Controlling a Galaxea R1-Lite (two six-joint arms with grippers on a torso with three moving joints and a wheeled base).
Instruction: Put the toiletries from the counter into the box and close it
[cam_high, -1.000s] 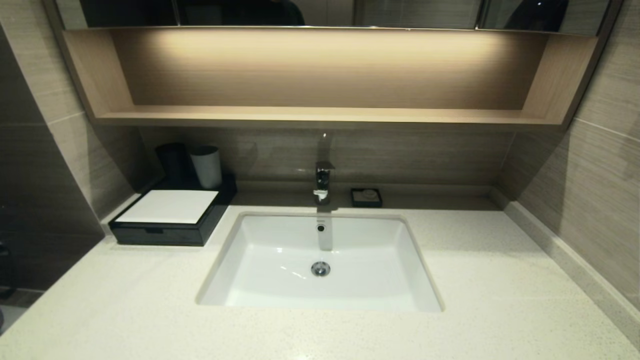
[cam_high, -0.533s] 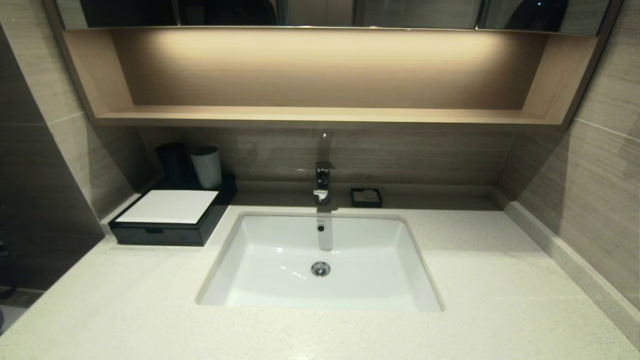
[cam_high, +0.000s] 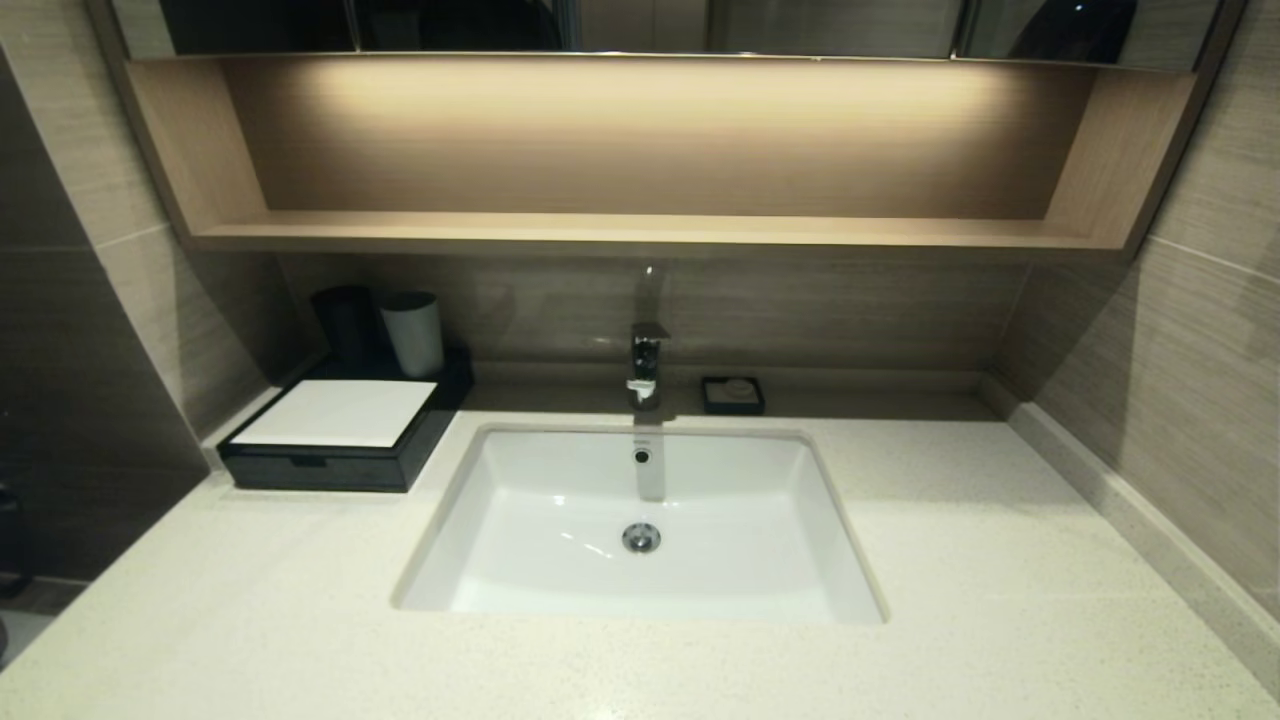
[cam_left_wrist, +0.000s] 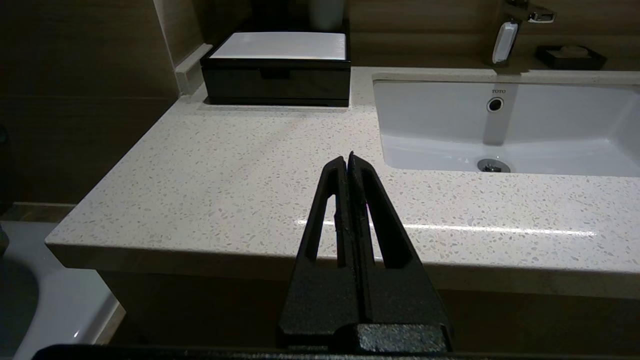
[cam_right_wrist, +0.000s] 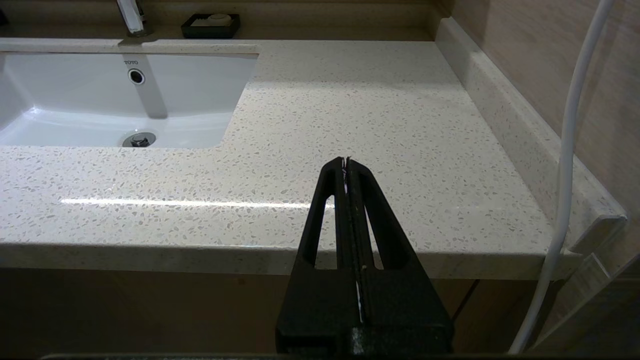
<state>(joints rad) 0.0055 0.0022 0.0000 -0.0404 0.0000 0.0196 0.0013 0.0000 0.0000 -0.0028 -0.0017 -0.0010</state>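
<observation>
In the head view, the black box (cam_high: 345, 440) with its white top panel is seen at the left of the frame on the speckled counter (cam_high: 1000, 560), its front drawer pushed in. Behind it, in the corner, a dark cup (cam_high: 345, 322) and a grey cup (cam_high: 413, 332) are set side by side. The white basin (cam_high: 640, 530) is sunk in the middle, with the tap (cam_high: 647, 365) above it and a small black soap dish (cam_high: 733, 395) just to the right of the tap. No toiletries but the pale soap in the dish can be made out on the counter.

The left gripper (cam_left_wrist: 349, 159) is held in front of the counter's near edge, fingers pressed together on nothing. The right gripper (cam_right_wrist: 346, 161) is likewise held at the near edge, right of the basin, fingers pressed together and empty.
</observation>
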